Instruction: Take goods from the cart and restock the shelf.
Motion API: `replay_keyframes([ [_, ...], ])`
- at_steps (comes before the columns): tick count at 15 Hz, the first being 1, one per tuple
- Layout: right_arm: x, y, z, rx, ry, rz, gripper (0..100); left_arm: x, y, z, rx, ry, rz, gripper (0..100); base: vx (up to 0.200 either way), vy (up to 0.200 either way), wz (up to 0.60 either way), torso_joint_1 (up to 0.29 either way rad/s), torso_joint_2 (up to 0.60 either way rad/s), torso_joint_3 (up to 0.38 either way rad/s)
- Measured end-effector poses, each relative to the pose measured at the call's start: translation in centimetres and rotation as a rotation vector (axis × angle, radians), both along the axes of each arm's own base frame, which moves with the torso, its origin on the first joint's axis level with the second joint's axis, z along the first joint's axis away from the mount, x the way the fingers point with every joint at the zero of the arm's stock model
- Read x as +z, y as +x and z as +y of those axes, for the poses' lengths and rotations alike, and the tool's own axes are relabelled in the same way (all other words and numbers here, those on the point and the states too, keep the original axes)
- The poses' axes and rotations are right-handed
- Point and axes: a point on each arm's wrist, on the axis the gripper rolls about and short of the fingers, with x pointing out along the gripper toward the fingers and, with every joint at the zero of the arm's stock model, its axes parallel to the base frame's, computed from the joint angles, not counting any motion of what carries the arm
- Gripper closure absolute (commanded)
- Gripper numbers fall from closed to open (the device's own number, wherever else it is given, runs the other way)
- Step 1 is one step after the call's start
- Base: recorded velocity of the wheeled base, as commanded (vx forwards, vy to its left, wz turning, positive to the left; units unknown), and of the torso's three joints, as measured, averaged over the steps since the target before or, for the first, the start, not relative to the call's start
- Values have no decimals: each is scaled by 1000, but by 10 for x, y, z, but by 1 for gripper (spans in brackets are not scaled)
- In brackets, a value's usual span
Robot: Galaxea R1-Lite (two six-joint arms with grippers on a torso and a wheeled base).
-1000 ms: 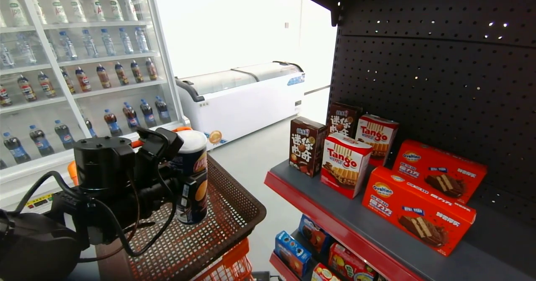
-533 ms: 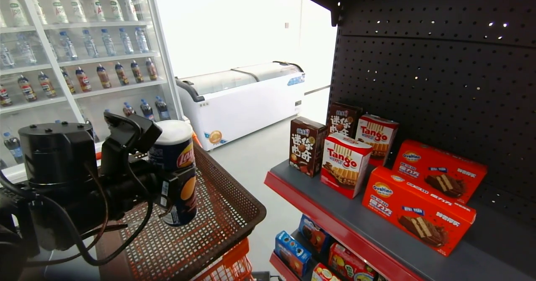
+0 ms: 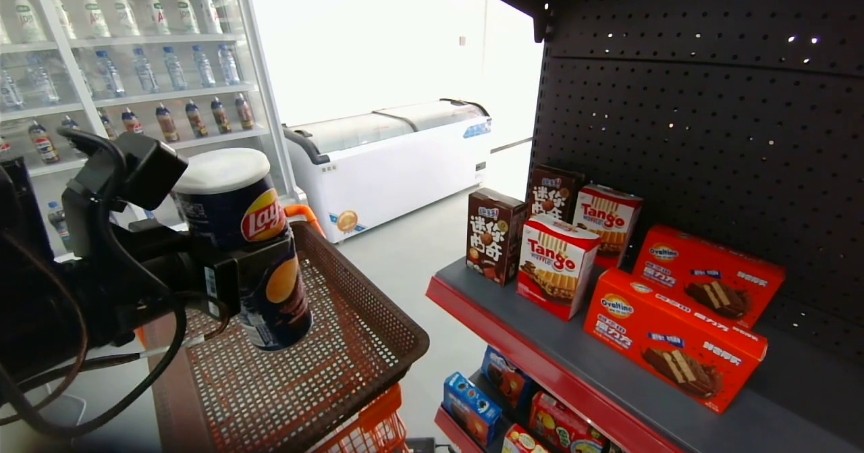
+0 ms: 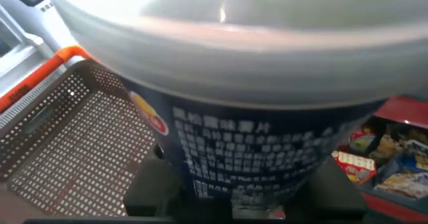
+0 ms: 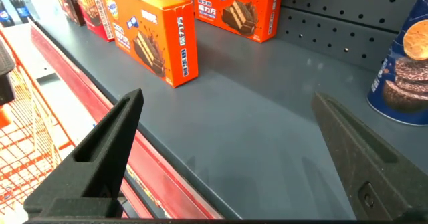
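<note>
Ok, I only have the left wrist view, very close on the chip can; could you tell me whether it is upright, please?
Observer: Yes, the head view shows the chip can upright in the left end effector, over the cart basket.
Operator: Thanks. Is there free room on the shelf?
Observer: The right wrist view shows bare shelf between an orange box and a blue tub.
Operator: And the right end effector?
Observer: It hangs open above that bare patch.
</note>
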Motion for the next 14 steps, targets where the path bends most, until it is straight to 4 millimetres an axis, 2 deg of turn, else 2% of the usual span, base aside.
replay_keyframes([
  [4,0,0,0,0,0,0,0,9,-17,-8,-78,1,10,100,0,0,0,0,0,0],
  [7,0,0,0,0,0,0,0,14,-20,-12,-196,-25,0,100,0,0,0,0,0,0],
  [9,0,0,0,0,0,0,0,18,-20,-13,-214,-29,-10,100,0,0,0,0,0,0],
  [14,0,0,0,1,-2,0,0,11,-16,-15,-267,-33,23,100,0,0,0,0,0,0],
])
